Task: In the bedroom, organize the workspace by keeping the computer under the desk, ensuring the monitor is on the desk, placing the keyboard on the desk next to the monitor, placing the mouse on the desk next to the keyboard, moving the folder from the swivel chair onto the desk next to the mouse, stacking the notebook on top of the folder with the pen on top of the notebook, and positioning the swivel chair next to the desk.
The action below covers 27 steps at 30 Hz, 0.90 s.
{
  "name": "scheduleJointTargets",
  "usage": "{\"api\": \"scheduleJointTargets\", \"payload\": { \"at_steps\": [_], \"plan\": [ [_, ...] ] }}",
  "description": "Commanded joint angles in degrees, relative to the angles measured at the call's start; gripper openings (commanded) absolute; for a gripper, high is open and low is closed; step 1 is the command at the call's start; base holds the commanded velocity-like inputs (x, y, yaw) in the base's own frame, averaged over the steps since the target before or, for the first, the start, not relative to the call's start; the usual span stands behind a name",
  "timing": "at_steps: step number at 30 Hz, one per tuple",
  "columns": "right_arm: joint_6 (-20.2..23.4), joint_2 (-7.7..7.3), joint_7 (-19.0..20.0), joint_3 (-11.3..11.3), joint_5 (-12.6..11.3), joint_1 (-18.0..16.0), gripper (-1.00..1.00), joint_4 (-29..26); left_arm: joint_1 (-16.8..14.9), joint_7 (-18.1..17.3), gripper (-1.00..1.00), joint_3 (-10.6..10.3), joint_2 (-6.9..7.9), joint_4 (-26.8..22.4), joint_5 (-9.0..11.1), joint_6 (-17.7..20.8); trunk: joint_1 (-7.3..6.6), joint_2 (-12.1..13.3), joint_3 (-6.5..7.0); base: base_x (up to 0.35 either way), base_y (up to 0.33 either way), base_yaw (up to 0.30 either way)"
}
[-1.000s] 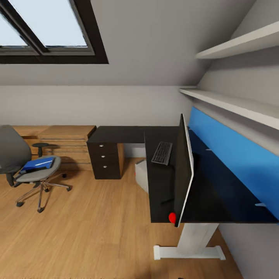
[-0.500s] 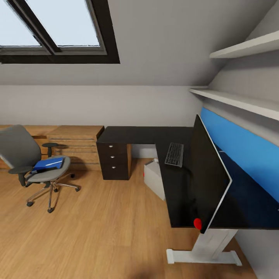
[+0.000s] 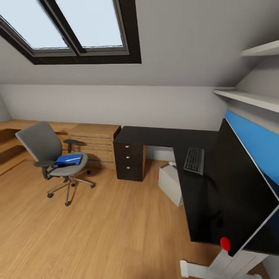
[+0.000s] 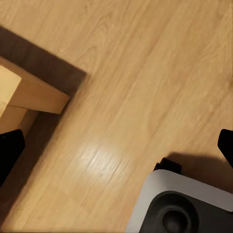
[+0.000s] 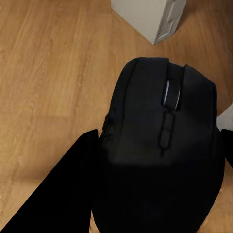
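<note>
Attic bedroom with a wooden floor [image 3: 97, 232], a sloped ceiling and a skylight [image 3: 73, 31]. Landmark: the black L-shaped surface [image 3: 162, 135]. Nearest on it stands the monitor [image 3: 240, 193], with a red mark at its lower corner; just beyond the monitor lies the keyboard [image 3: 194, 160]. Under the surface, beside its dark drawers [image 3: 128, 161], sits the pale grey computer [image 3: 170, 184]. Well apart from the surface, by the light wooden cabinets [image 3: 95, 143], stands the swivel chair [image 3: 52, 155] with the blue folder [image 3: 68, 159] flat on its seat. The right tool [image 5: 160, 184] points down at the floor, its dark fingers closed around a black mouse [image 5: 160, 145]. The left tool [image 4: 116, 150] also faces the floor, fingers spread wide apart, holding nothing.
</note>
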Motion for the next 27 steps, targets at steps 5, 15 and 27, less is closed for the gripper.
{"api": "scheduleJointTargets", "payload": {
  "at_steps": [5, 15, 27],
  "plan": [
    [-0.3, -0.04, -0.06, 0.28, -0.58, 0.0, -1.0, -0.1, -0.05, 0.11, 1.0, -0.14, 0.02, 0.07, 0.26, -0.22, 0.04, -0.04, -0.06, 0.295, 0.045, 0.26],
    [-0.3, -0.13, -0.06, 0.58, -0.49, 0.0, -1.0, -0.07, -0.05, 0.11, 1.0, -0.1, -0.03, 0.07, 0.27, -0.22, 0.04, -0.04, -0.06, 0.323, 0.096, 0.036],
    [-0.3, -0.13, -0.06, 0.63, -0.58, 0.0, -1.0, -0.16, -0.05, 0.11, 1.0, -0.1, -0.01, 0.07, 0.24, -0.22, 0.04, -0.04, -0.06, 0.325, 0.146, 0.0]
  ]
}}
